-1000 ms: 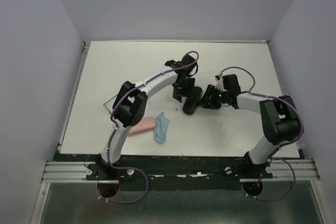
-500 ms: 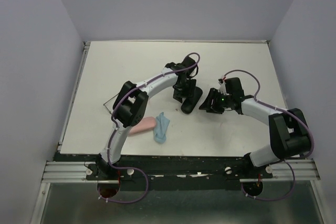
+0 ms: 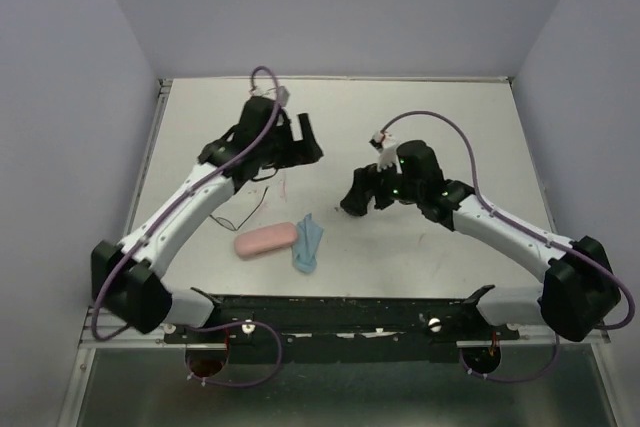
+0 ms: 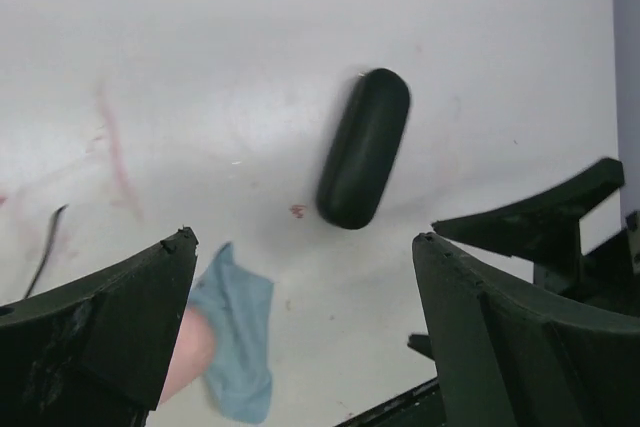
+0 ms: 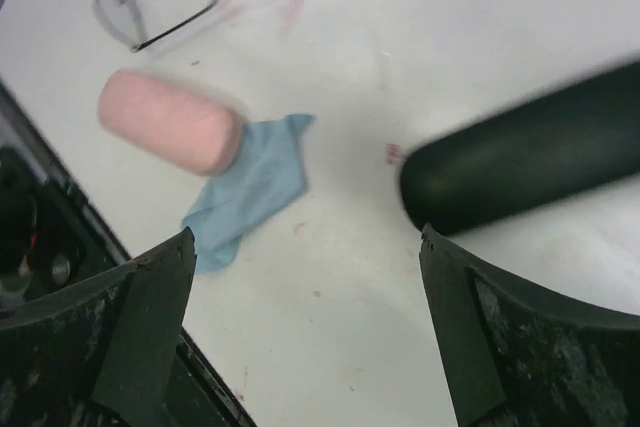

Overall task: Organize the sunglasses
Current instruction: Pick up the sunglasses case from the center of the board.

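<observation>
We log left arm (image 3: 185, 209), right arm (image 3: 505, 230): white links, black joints, purple cables (image 3: 262, 70) looped along each. Fingers (image 5: 130, 347) black, scuffed.

we are looking at a robotics lab, at a closed test cell. plain lilac walls (image 3: 60, 97) box in a white table (image 3: 450, 112) on three sides. the left arm (image 3: 190, 202) and right arm (image 3: 505, 229) stand on an aluminium rail (image 3: 120, 325) along its near edge, each carrying its own camera.
</observation>
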Motion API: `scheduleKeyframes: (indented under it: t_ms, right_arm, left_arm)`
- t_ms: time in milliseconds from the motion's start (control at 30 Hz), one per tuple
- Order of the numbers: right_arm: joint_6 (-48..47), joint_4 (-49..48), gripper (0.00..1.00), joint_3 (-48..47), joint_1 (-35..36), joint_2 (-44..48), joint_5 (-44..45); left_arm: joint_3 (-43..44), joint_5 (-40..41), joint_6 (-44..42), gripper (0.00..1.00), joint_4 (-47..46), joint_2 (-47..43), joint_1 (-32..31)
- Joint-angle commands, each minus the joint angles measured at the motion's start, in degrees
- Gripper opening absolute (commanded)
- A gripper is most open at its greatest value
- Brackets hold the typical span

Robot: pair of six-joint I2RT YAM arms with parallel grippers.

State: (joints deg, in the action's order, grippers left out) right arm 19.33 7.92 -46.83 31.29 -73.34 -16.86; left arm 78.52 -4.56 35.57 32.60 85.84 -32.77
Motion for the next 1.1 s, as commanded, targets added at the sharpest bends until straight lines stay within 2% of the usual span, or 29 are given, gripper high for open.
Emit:
scheduleKeyframes:
  t_ms: [0,67,167,267,400,500,633,867,1067]
  right_arm:
    - [-18.7,-4.1,1.0,-5.6,10.3,-6.7,-4.7]
    - [-28.1,-7.3,1.0,-8.4,15.9,-11.6,-4.9]
    - [-39.1,-7.0,1.0,-15.6,22.6,-21.4,-5.2]
    - [-48.7,-3.3,1.0,-22.8,25.2,-29.0,-6.9]
    - [-54.9,1.0,1.0,-29.5,25.8,-36.7,-10.7]
    - [-57.8,3.8,1.0,-33.2,25.8,-40.8,-12.6]
    - [-60.9,7.3,1.0,-36.4,25.8,-44.8,-14.1]
    - [-61.0,12.6,0.96,-38.7,25.8,-48.6,-18.1]
    - [-59.3,10.4,0.89,-37.6,25.8,-50.2,-18.2]
  left_arm:
    - [-20.6,7.2,6.2,0.99,-4.6,-15.1,8.9]
    - [-27.0,8.9,7.5,0.99,-3.8,-20.0,11.9]
    - [-33.9,10.2,10.0,0.99,-1.9,-25.8,15.5]
    - [-40.4,8.2,12.7,0.99,-3.9,-32.0,17.7]
    - [-46.3,9.4,16.0,0.99,-5.9,-38.4,17.7]
    - [-47.4,11.6,16.8,0.99,-4.1,-41.0,17.8]
    - [-49.2,10.4,17.8,0.99,-4.0,-42.5,17.8]
    - [-50.2,14.0,18.7,0.99,-3.2,-43.8,17.8]
    - [-49.4,15.5,18.4,0.99,-1.9,-44.4,17.8]
